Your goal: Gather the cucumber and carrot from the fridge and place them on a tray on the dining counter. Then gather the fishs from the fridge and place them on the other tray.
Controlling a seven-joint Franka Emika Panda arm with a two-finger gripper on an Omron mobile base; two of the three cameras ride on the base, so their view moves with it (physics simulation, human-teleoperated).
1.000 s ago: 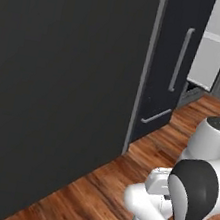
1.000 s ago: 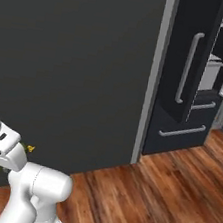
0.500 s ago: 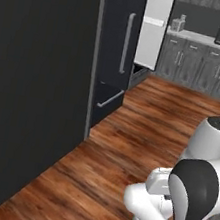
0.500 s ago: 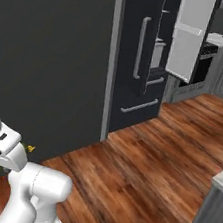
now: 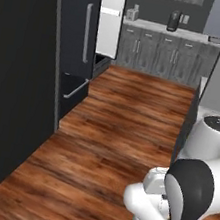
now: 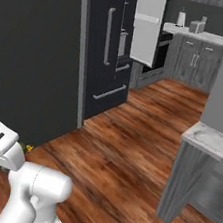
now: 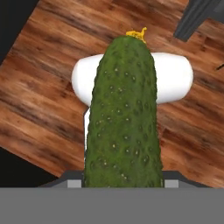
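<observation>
The cucumber, dark green and bumpy with a yellow tip, lies roughly level between the jaws of my gripper, which is shut on it above the wooden floor. In the right base view the gripper hangs low at the left with the cucumber's yellow tip poking out. The black fridge stands ahead on the left, its light grey door swung open. A corner of the marble dining counter shows at the right. Carrot, fishs and trays are out of view.
A tall black panel runs along the left, close to the base. Grey kitchen cabinets with small items on top line the back wall. Open wooden floor lies between the fridge and the counter's grey base.
The base has turned, so the whole picture has swung: the fridge slid left in view, and the back cabinets and the counter corner came into sight. The cucumber stays gripped.
</observation>
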